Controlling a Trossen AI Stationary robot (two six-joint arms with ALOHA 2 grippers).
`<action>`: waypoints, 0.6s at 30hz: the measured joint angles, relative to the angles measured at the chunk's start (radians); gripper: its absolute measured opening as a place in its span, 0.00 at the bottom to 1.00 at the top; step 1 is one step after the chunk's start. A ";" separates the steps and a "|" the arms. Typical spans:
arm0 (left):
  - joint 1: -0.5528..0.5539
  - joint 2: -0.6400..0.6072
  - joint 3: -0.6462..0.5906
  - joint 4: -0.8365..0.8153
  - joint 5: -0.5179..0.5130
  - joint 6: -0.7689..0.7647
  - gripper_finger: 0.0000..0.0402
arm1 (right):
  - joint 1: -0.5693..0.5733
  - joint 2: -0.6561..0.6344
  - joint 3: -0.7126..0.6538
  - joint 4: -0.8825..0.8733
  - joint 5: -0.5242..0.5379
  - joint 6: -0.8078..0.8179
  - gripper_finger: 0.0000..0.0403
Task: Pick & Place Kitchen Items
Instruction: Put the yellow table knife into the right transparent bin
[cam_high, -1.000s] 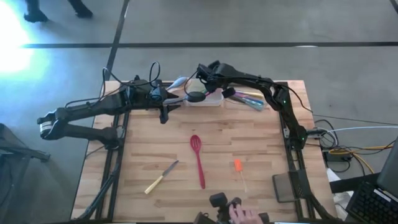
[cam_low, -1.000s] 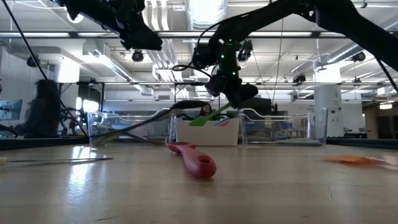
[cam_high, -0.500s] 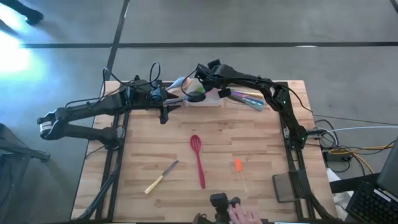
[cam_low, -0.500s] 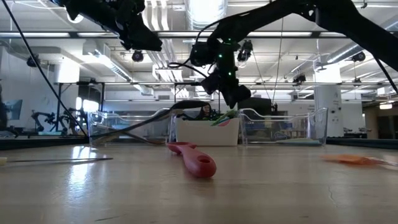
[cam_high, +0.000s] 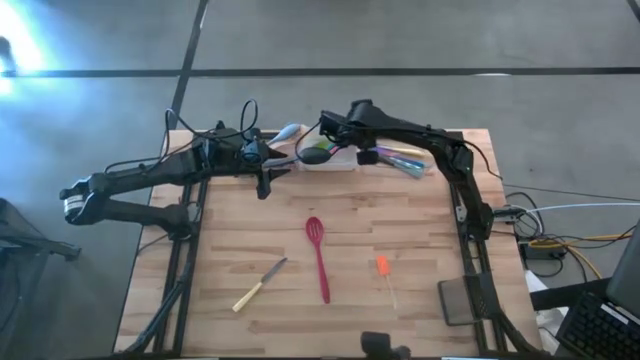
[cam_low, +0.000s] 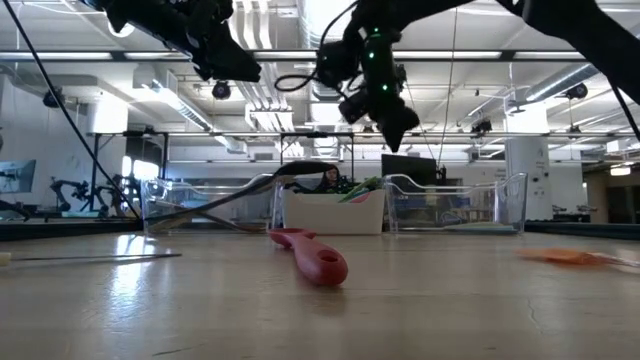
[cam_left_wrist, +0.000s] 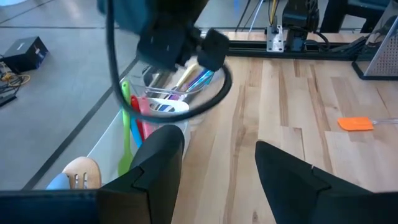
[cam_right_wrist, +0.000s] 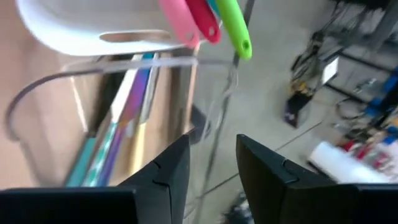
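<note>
My right claw (cam_high: 328, 127) hangs above the white tray (cam_high: 340, 160), fingers (cam_right_wrist: 168, 171) parted a little with nothing between them. My left claw (cam_high: 270, 165) waits beside that tray, fingers (cam_left_wrist: 158, 155) spread wide and empty. Below my right claw, pink, red and green utensil handles (cam_right_wrist: 205, 22) lean out of the white tray. The clear tray (cam_high: 405, 160) next to it holds teal and iridescent utensils (cam_right_wrist: 118, 124) lying lengthwise. Farther out on the counter (cam_high: 200, 260), a red slotted spoon (cam_high: 319, 255) points its head toward my claws; a wooden-handled knife (cam_high: 260, 284) lies diagonally and an orange spatula (cam_high: 384, 272) sits apart.
</note>
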 joint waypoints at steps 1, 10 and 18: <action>0.000 0.000 0.000 0.000 0.000 -0.003 0.52 | 0.002 -0.011 0.000 -0.018 -0.008 0.034 0.29; 0.000 0.000 0.000 0.000 0.000 -0.009 0.52 | 0.033 -0.140 -0.002 -0.103 -0.267 0.243 0.22; 0.000 0.000 0.000 0.000 0.000 -0.009 0.52 | 0.097 -0.272 -0.014 -0.112 -0.349 0.356 0.14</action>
